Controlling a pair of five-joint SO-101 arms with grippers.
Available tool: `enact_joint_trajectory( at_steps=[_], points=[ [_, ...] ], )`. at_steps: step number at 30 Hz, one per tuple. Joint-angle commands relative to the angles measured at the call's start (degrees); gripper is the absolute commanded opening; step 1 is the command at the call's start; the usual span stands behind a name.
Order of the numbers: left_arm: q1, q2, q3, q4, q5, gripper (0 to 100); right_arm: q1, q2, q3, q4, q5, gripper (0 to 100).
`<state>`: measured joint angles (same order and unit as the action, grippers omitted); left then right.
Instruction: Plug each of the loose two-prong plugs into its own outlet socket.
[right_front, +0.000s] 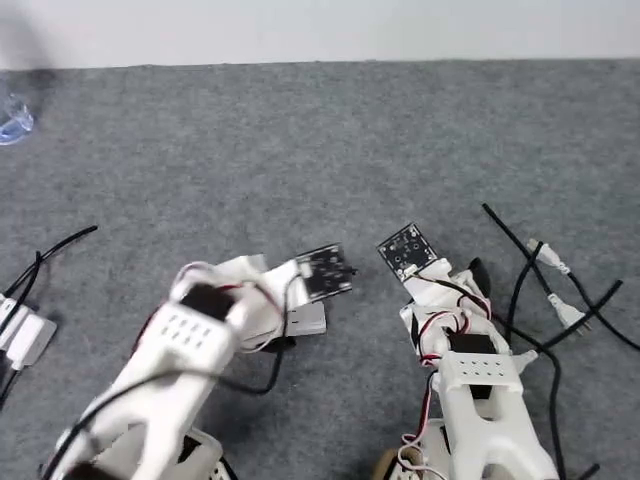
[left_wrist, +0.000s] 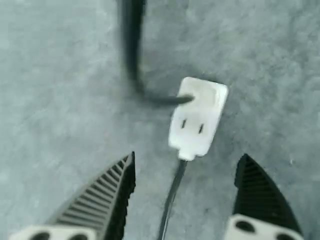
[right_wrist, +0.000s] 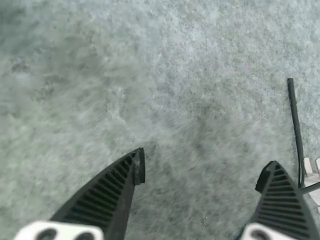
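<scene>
While the white outlet socket (left_wrist: 197, 120) lies at frame centre in the left wrist view, just ahead of the open left gripper (left_wrist: 188, 159), a sound hold would probably pinch its smooth, moulded flanks and leave both narrow slots uncovered. The loose two-prong plugs (right_front: 570, 315) rest at right in the high view on limp black cables (right_front: 503, 227); the right gripper (right_wrist: 206, 157), likewise open, hangs over fuzzy grey carpet (right_wrist: 100, 75).

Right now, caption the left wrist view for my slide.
Left gripper, open, poised above a white two-slot outlet socket lying on grey carpet, a black cord running from it.
</scene>
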<state>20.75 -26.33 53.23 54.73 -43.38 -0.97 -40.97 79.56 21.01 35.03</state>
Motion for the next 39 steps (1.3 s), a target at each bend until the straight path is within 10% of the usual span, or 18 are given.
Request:
enact_joint_trajectory(
  at_steps=[1,14,21,28,39],
  points=[
    [2.9,10.1,-3.6,-8.6,-2.1,30,-0.4,-1.4,-0.5,-1.1,0.7,35.1],
    [5.6,21.7,-8.7,-9.8,-2.9,30,-0.4,-1.4,-0.4,-1.1,0.7,35.1],
    [5.6,26.5,-13.0,-3.1,-10.2,0,-0.5,-1.4,0.4,-2.2,0.8,35.1],
    [5.4,26.5,-13.0,-5.1,-10.3,1,-0.5,-1.5,1.5,-4.2,0.8,35.1],
    [-12.4,26.9,-34.7,-7.9,-0.4,1,-0.2,-2.0,1.6,-4.2,0.8,35.1]
  ],
)
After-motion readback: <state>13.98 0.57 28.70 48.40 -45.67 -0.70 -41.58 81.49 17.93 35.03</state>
